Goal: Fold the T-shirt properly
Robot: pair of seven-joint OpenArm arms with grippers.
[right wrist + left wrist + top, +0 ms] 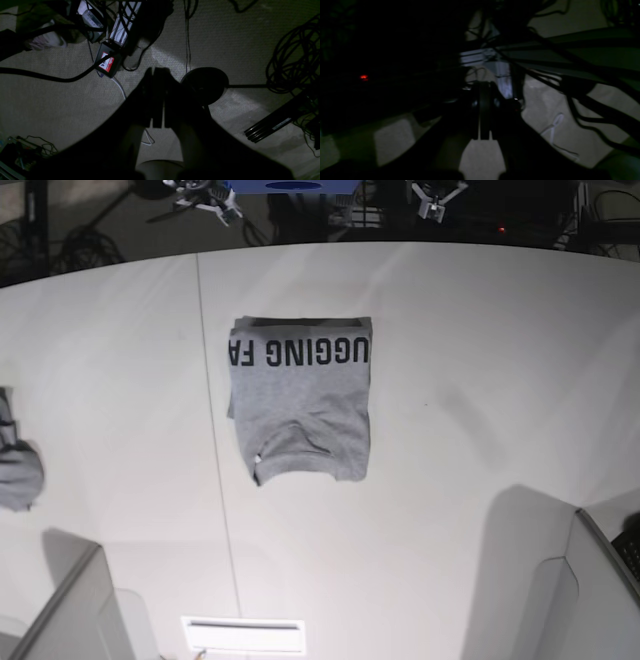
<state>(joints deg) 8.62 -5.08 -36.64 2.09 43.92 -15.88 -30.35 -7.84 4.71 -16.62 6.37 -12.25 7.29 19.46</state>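
Note:
The T-shirt (300, 405) lies folded into a compact heather-grey rectangle on the white table (480, 380), left of centre. Black capital lettering runs along its far edge, and a curved neckline fold shows near its front edge. Both grippers show in the base view. In the left wrist view my left gripper (483, 86) hangs over a dim carpeted floor, fingers pressed together and empty. In the right wrist view my right gripper (158, 71) also hangs over the carpet, fingers together and empty. The shirt shows in neither wrist view.
A small grey striped cloth lump (15, 465) sits at the table's left edge. Grey arm housings stand at the front left (70, 605) and front right (590, 580) corners. Cables (292, 60), a power brick (107, 62) and a round black base (206, 85) lie on the floor.

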